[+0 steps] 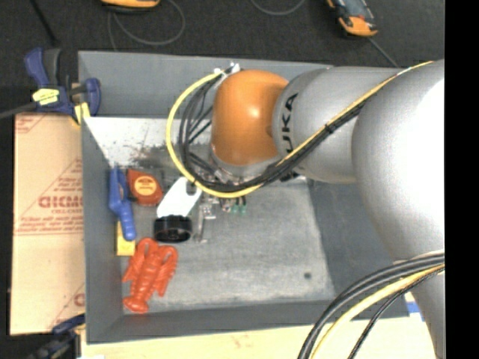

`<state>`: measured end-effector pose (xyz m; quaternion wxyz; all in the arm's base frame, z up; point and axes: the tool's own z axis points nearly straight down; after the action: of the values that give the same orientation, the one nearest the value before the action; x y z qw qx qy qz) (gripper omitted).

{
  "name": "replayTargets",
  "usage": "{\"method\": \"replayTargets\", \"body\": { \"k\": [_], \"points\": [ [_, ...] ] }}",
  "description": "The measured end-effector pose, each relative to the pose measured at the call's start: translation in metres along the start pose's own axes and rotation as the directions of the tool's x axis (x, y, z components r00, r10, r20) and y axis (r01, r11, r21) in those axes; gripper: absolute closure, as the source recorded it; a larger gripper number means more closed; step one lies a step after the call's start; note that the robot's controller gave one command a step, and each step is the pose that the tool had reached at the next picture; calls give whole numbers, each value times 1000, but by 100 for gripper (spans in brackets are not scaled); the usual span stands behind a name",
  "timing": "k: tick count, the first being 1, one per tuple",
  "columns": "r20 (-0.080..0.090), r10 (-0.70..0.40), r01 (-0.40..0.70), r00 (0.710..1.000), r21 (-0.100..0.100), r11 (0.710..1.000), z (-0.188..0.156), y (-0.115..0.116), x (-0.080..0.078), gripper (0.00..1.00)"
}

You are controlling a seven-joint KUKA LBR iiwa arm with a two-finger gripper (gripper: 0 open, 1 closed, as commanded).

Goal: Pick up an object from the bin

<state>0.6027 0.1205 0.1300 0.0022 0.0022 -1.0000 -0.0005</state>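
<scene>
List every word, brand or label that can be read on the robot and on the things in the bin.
"UKA": on the silver arm link, running vertically; any letter before it is hidden.
The orange tape measure has a dark label, too small to read.
The red toy lobster bears no text.

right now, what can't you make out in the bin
All in the camera view:
- Bin: its back and right part are hidden under the arm and its orange cover.
- White thing above the black ring: one end runs under the cables, so its kind is unclear.
- Yellow piece: mostly covered by the blue-handled tool.
- Dark speck: too small to name.
</scene>
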Motion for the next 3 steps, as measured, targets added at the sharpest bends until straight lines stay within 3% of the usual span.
{"method": "replayTargets", "body": {
  "k": [1,2,3],
  "points": [
    [7,2,-2,1000,-1,1000,-5,0,-2,0],
    [13,67,-67,998,-1,998,19,15,16,0],
    [5,42,-42,999,0,999,47,22,26,0]
  ]
}}
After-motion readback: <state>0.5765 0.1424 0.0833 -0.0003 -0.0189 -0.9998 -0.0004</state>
